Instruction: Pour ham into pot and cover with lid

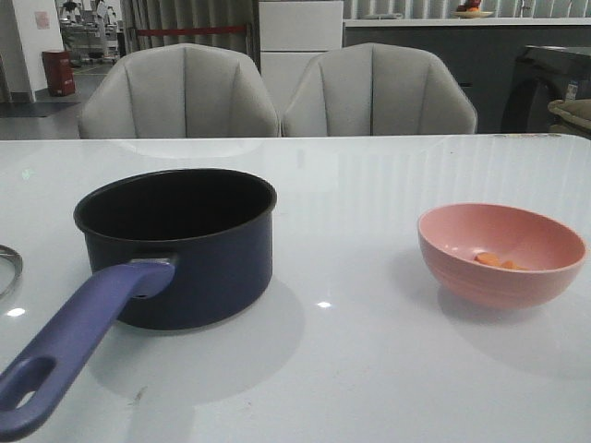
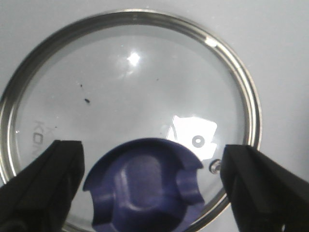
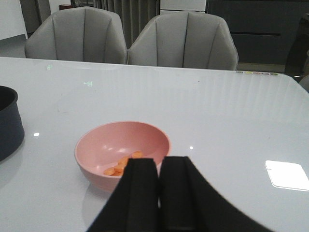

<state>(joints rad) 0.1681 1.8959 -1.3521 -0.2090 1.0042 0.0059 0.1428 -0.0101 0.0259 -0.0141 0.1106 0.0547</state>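
Note:
The dark navy pot stands at the table's left, its long purple-blue handle pointing to the front; its black inside looks empty. The ham, a few small orange slices, lies in a pink bowl at the right. In the left wrist view the glass lid lies flat on the table. My left gripper is open above it, one finger on each side of the blue knob, not touching it. My right gripper is shut and empty, just in front of the bowl and its ham.
Only a sliver of the lid's metal rim shows at the front view's left edge. Two grey chairs stand behind the table's far edge. The pot's side shows at the edge of the right wrist view.

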